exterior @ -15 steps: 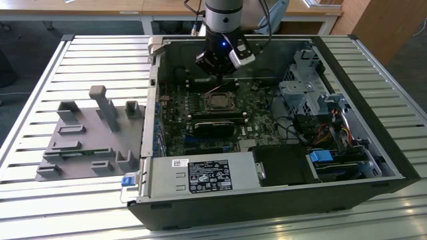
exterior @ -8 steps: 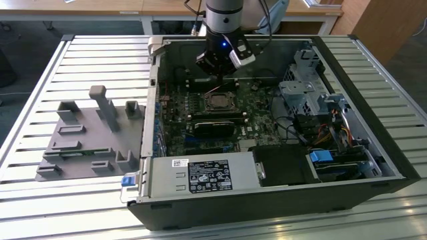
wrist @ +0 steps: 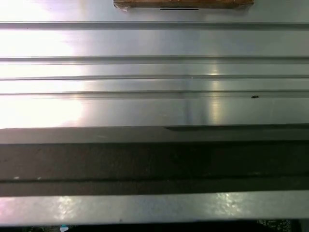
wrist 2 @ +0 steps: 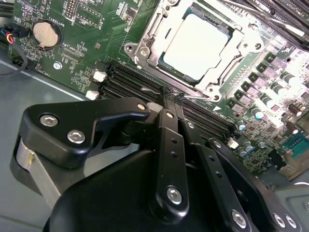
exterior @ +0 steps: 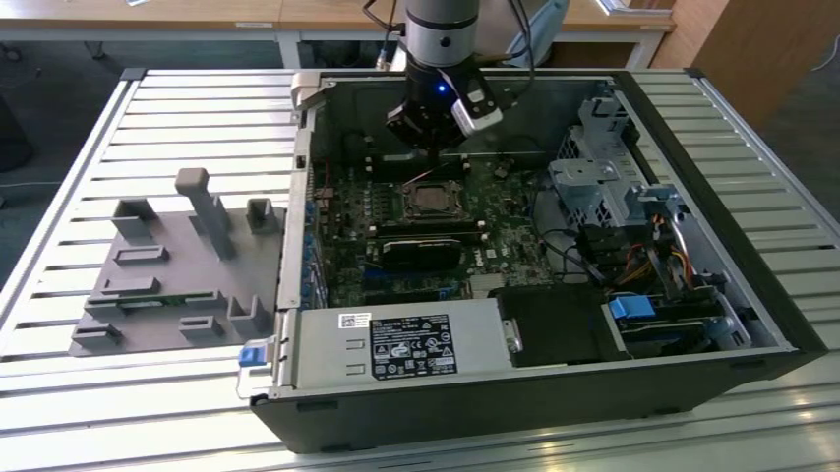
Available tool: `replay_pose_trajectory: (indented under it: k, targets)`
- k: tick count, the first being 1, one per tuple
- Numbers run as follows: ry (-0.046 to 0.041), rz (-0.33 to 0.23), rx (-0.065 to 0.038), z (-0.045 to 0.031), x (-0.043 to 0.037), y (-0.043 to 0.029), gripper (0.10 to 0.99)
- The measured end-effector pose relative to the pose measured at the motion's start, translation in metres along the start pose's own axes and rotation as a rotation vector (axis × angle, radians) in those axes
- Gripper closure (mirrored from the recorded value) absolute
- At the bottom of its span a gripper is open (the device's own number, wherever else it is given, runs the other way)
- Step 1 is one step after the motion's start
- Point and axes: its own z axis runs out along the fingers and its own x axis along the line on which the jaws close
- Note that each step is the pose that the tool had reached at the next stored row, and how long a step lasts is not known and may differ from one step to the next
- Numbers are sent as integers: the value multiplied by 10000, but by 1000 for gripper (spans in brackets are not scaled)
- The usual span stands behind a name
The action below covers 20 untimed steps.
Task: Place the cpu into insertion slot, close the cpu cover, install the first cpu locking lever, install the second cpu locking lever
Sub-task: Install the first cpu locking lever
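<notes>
Your cpu [wrist 2: 200, 46] lies seated near the middle of the motherboard [wrist 2: 72, 53], with the metal cover [wrist 2: 145, 48] down flat around it. Just beside the cover's edge the gripper [wrist 2: 168, 99] hangs with fingers pressed together, gripping nothing you can make out, close to a thin wire lever [wrist 2: 197, 95]. The first lever step looks to be in hand; it likely calls for tucking that wire under its catch. The exterior view sets the work inside the open computer case [exterior: 525, 403], while the first wrist view gives you the slatted table [wrist: 154, 72].
</notes>
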Motion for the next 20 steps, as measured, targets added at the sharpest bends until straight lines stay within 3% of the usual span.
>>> replay_pose_trajectory:
  k: [20]
  targets:
    - [-1,-2,15,63,-65,24,965]
